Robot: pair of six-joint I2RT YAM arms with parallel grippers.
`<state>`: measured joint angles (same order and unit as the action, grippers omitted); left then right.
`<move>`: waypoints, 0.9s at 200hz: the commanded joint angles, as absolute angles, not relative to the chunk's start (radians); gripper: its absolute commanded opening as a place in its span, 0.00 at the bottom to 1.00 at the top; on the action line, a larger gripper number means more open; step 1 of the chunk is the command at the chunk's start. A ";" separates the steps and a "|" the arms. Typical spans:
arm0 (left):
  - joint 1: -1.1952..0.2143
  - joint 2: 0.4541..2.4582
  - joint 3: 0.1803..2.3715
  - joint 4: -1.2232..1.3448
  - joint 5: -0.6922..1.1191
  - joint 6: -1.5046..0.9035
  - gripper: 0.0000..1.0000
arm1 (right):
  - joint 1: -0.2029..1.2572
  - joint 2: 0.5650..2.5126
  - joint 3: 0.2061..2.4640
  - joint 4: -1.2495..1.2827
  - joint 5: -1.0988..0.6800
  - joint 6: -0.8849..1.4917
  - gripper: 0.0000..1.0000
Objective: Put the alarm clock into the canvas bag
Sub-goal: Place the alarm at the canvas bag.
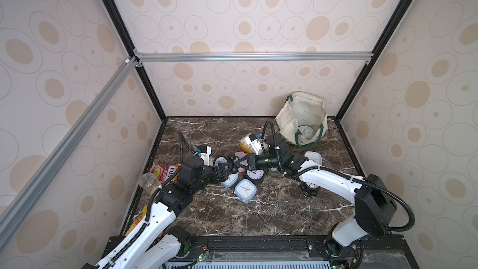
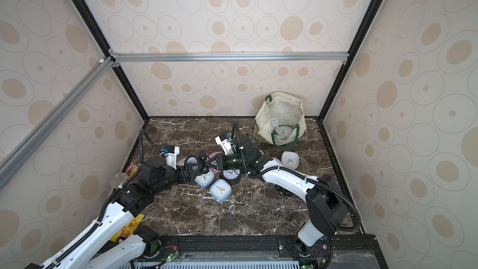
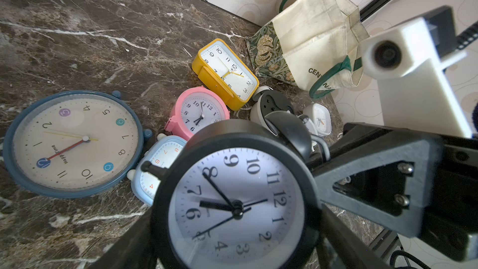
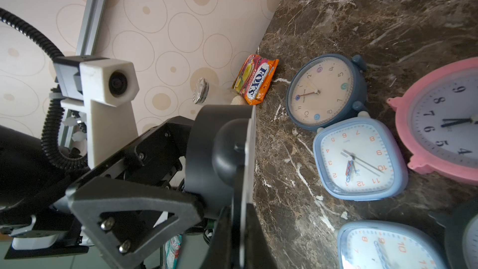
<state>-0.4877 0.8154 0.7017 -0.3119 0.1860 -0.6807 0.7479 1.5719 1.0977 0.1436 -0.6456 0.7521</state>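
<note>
Marble table [image 1: 232,216]: the canvas bag [image 3: 310,34] stands open at the back right corner. Its green print reads "CENT…" and the rest is folded away. The black alarm clock [image 3: 238,203] is held above the table, well apart from the bag. The left gripper [image 1: 227,170] is spread wide around its body, and the right gripper [image 1: 236,164] is pinched narrow at its top handle. The blue round clock [image 3: 72,143] is marked "Happ…Time". The orange packet [image 4: 258,80] at the left edge reads "FOX'S".

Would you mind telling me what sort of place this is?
Probably a staged robot test booth: patterned wall panels on an aluminium frame, a marble-look tabletop, and a heap of alarm clocks.
</note>
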 commanded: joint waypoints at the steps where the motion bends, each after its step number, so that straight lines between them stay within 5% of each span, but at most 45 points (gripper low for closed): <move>1: -0.482 0.813 0.707 -0.272 0.196 -0.678 0.62 | 0.758 1.590 1.125 0.153 -0.637 0.755 0.02; 32: -0.482 0.818 0.702 -0.263 0.200 -0.684 0.70 | 0.760 1.592 1.127 0.154 -0.639 0.753 0.00; 37: -0.482 0.819 0.702 -0.260 0.199 -0.687 0.95 | 0.759 1.590 1.127 0.147 -0.633 0.746 0.00; 41: -0.481 0.816 0.702 -0.253 0.202 -0.689 0.98 | 0.758 1.587 1.130 0.142 -0.628 0.741 0.00; 81: -0.481 0.811 0.747 -0.216 0.253 -0.683 0.98 | 0.686 1.520 1.100 0.157 -0.602 0.735 0.00; 180: -0.481 0.777 0.683 -0.082 0.346 -0.751 0.98 | 0.152 1.255 0.986 0.188 -0.346 0.720 0.00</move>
<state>-0.4877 0.7773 0.7063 -0.1490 0.3080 -0.7071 0.2268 1.2934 1.0016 0.1501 -0.4721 0.7387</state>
